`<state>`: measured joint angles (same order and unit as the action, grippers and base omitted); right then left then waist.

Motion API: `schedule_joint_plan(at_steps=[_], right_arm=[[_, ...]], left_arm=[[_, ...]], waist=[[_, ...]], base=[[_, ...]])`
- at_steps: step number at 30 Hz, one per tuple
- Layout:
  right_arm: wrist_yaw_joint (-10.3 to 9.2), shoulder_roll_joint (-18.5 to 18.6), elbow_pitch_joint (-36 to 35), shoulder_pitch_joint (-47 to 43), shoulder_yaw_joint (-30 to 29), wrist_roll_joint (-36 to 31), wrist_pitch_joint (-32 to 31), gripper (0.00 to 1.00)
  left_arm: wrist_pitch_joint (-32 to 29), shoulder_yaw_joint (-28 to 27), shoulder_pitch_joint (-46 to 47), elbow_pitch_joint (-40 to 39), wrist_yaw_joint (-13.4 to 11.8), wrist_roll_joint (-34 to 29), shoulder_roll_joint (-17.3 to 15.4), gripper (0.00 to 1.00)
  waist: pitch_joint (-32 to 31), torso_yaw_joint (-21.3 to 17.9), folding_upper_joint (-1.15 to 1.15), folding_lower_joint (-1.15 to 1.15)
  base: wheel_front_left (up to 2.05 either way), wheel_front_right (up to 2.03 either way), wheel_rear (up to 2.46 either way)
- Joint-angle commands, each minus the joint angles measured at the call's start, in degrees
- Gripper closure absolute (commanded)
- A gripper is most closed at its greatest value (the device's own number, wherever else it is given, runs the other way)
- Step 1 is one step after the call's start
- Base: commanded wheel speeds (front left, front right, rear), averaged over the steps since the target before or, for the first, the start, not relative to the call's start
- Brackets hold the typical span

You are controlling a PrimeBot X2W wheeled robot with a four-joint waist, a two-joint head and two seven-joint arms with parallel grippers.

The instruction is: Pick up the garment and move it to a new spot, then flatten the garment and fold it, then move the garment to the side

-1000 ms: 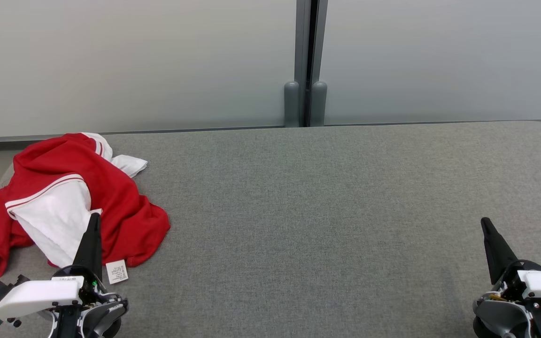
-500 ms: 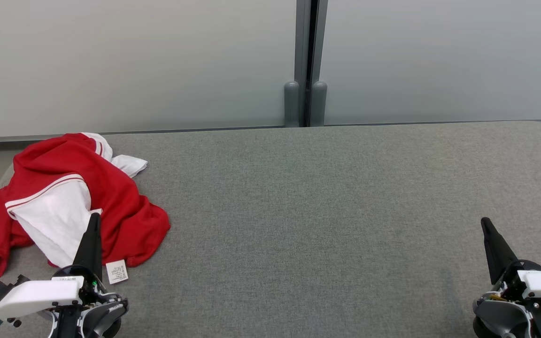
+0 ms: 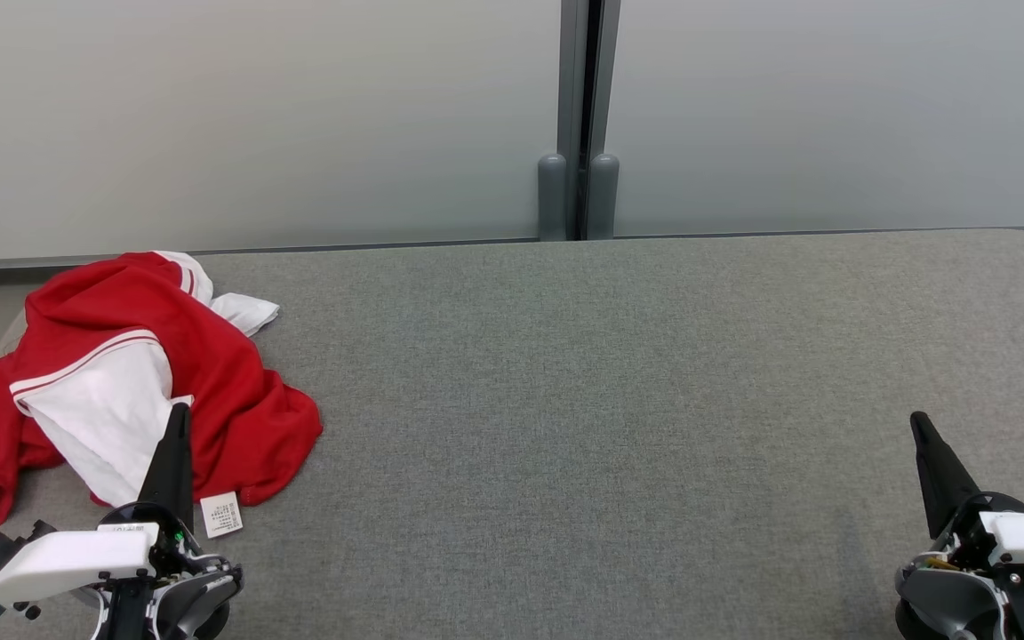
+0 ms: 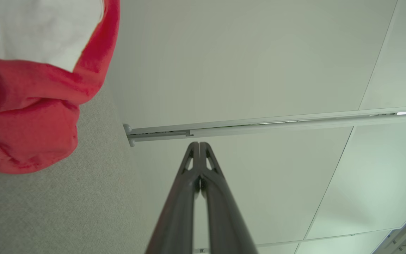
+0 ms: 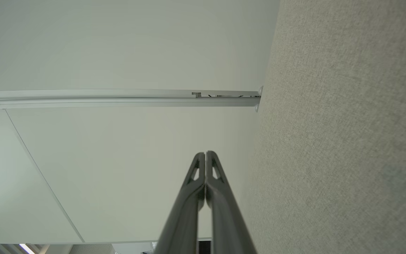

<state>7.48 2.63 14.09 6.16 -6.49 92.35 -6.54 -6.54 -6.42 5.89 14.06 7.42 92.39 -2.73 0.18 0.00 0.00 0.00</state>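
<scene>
- The crumpled red-and-white fabric garment (image 3: 210,391) lies in a heap at the far left of the grey woven tabletop (image 3: 610,400). One red part trails off towards the left edge.
- My left pincer (image 3: 179,413) is closed on nothing, its tip near the front of the heap.
- My right pincer (image 3: 919,421) is closed and empty too, well apart on the right side.
- I judge the cloth light, soft and limp. It should sag and drag when lifted, and it is unlikely to slip or be damaged.
- The best hold, I think, is a raised red fold or the striped hem, away from the small white care label (image 3: 221,514).
</scene>
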Motion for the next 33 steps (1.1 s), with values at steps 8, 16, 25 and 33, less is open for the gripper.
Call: schedule_joint_plan(at_steps=[8,16,25,33], right_arm=[[0.02,0.5,-0.1,0.2,-0.1,0.1,-0.2,1.0],[0.02,0.5,-0.1,0.2,-0.1,0.1,-0.2,1.0],[0.0,-0.3,0.3,-1.0,0.8,-0.5,1.4,0.0],[0.01,-0.1,-0.6,-1.3,1.7,-7.2,3.6,0.0]], left_arm=[[-0.1,-0.2,0.9,0.0,0.2,0.1,-0.3,1.0],[-0.1,-0.2,0.9,0.0,0.2,0.1,-0.3,1.0],[1.4,1.0,-1.1,0.5,0.0,-0.4,0.3,0.0],[3.6,2.0,-1.6,-0.3,0.0,-4.1,0.2,0.0]], waist=[[0.0,0.0,0.0,0.0],[0.0,0.0,0.0,0.0],[0.0,0.0,0.0,0.0],[0.0,-0.1,0.0,0.0]], base=[[0.0,0.0,0.0],[0.0,0.0,0.0],[0.0,0.0,0.0],[0.0,0.0,0.0]])
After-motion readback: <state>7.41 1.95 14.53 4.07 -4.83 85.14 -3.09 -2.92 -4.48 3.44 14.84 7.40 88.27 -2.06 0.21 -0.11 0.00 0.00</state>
